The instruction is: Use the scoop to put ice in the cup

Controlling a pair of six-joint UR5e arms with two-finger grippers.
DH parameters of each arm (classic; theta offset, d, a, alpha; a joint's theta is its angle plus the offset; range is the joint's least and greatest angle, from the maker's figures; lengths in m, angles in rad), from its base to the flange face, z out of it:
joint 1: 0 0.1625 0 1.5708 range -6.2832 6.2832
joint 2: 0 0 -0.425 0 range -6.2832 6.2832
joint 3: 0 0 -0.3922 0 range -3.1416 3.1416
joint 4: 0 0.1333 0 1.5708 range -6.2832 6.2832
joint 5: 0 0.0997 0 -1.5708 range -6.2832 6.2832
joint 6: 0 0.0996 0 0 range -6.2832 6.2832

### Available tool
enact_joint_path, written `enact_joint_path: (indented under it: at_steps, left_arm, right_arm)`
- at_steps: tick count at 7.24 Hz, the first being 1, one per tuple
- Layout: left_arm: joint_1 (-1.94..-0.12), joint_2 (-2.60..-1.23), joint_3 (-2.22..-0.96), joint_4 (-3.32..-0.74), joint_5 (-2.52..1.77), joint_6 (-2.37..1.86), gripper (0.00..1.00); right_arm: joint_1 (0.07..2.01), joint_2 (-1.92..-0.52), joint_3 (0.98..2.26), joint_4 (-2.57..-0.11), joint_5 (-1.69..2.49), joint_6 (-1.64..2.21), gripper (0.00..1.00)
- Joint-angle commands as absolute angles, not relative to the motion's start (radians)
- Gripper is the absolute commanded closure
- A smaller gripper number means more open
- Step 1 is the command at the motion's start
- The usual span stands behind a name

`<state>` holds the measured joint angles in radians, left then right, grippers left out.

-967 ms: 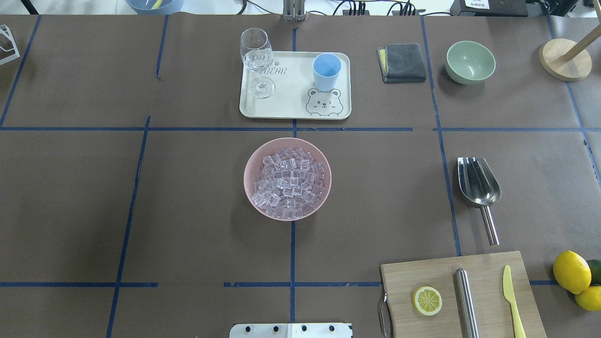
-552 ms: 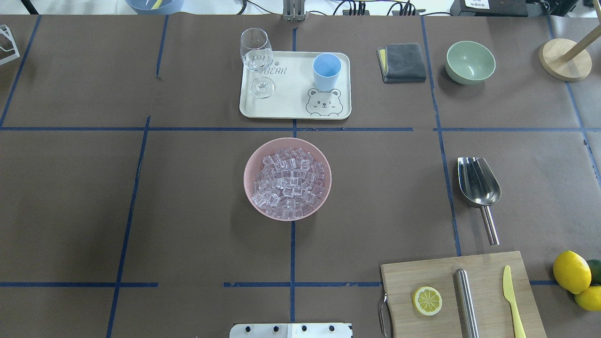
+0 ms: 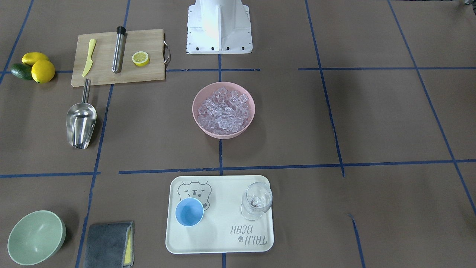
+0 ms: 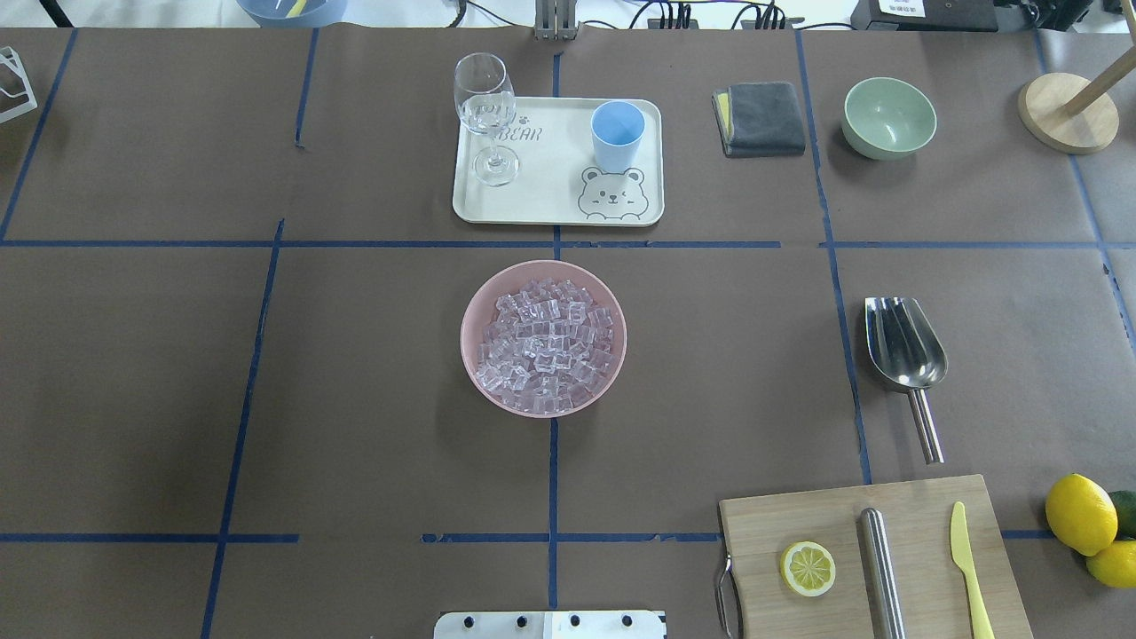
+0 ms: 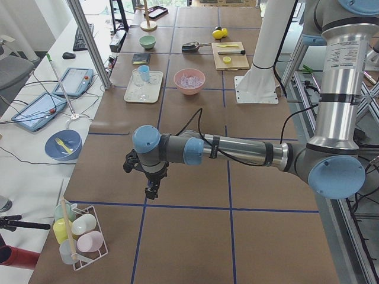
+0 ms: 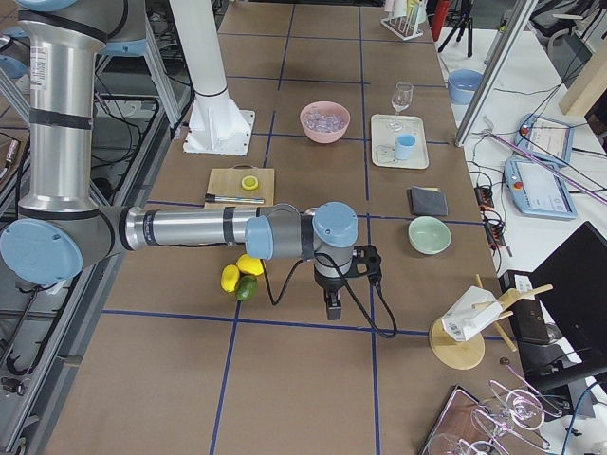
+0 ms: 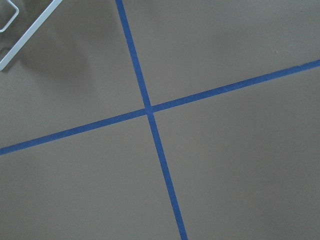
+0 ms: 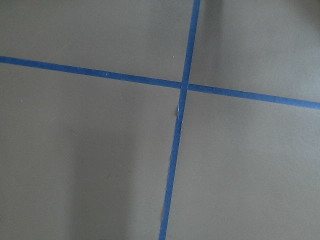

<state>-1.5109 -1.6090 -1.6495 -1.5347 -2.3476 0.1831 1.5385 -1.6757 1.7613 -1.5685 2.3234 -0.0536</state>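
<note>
The ice [image 4: 546, 344] fills a pink bowl [image 4: 470, 311] at the table's middle; it also shows in the front view [image 3: 223, 109]. The light-blue cup [image 4: 618, 133] stands upright and empty on a cream tray [image 4: 550, 209]. The steel scoop [image 4: 905, 348] lies on the table at the right, its handle toward the robot. My left gripper [image 5: 152, 190] hangs over bare table far off to the left. My right gripper [image 6: 331, 305] hangs over bare table far off to the right. I cannot tell whether either is open or shut.
A wine glass [image 4: 485, 115] stands on the tray beside the cup. A cutting board [image 4: 870, 559] holds a lemon half, a steel cylinder and a yellow knife. A grey cloth [image 4: 761, 118], a green bowl [image 4: 888, 117] and lemons [image 4: 1080, 515] lie at the right.
</note>
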Motion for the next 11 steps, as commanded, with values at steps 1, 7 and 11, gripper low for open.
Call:
enact_joint_path:
  at_steps: [1, 7, 11]
  left_arm:
    - [-1.509, -1.637, -1.645, -1.616, -2.353, 0.181, 0.0]
    - [-1.499, -1.701, -1.595, -1.868, -2.378, 0.176, 0.0]
    - [-1.262, -1.701, -1.595, -2.337, -2.367, 0.123, 0.0]
  right_arm:
    - [1.536, -1.671, 1.77, -1.562, 2.322, -0.046, 0.0]
    - [1.522, -1.62, 1.736, -1.562, 2.361, -0.012, 0.0]
    - [1.438, -1.568, 1.743, -1.542, 2.361, 0.082, 0.0]
